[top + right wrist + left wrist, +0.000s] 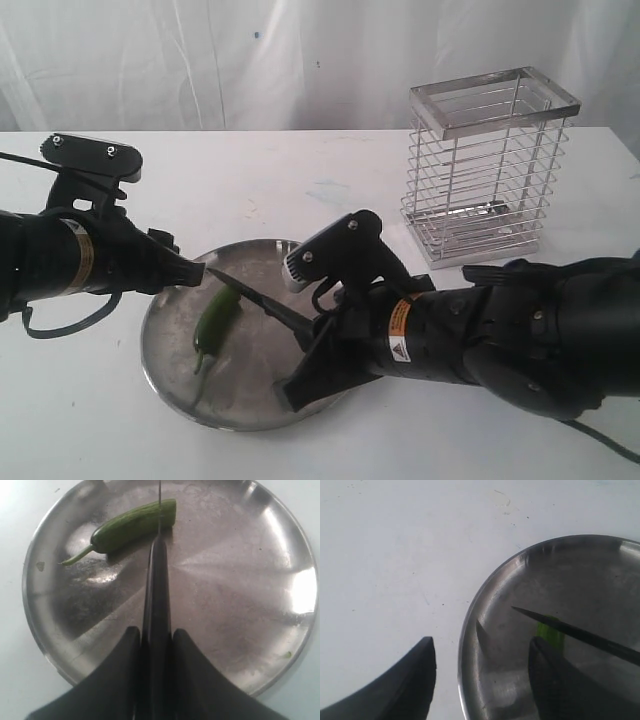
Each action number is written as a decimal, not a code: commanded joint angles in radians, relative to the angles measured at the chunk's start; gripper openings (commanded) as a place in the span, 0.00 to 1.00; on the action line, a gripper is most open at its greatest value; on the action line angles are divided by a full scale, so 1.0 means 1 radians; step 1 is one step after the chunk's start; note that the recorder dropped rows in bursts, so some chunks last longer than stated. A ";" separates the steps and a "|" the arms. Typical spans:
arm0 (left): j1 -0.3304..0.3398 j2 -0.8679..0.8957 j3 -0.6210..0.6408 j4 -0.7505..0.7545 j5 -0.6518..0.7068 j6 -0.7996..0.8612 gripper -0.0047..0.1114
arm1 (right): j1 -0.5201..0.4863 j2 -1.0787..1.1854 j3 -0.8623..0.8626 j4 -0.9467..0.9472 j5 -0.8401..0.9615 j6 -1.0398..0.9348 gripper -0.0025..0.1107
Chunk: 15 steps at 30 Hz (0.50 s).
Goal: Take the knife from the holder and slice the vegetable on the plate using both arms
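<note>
the right gripper [156,632] is clamped on the knife [158,580], whose blade crosses the vegetable [135,525] at centre-left of the plate [165,372]. the left gripper [482,650] has its jaws apart, straddling the plate rim. the holder [487,170] stands upper right on the desk [300,180]. the warning labels [400,330] on the arms are too small to read.

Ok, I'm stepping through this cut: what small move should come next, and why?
Probably lower the knife straight down through the chilli. The right pincer is shut on its handle, and the blade crosses the chilli near its blunt end on the plate. The left pincer stands open astride the plate's rim, gripping nothing, so press gently.
</note>
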 commanded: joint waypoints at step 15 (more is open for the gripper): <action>-0.001 0.023 0.006 0.007 0.006 -0.006 0.55 | -0.003 0.003 -0.003 0.007 -0.012 0.054 0.02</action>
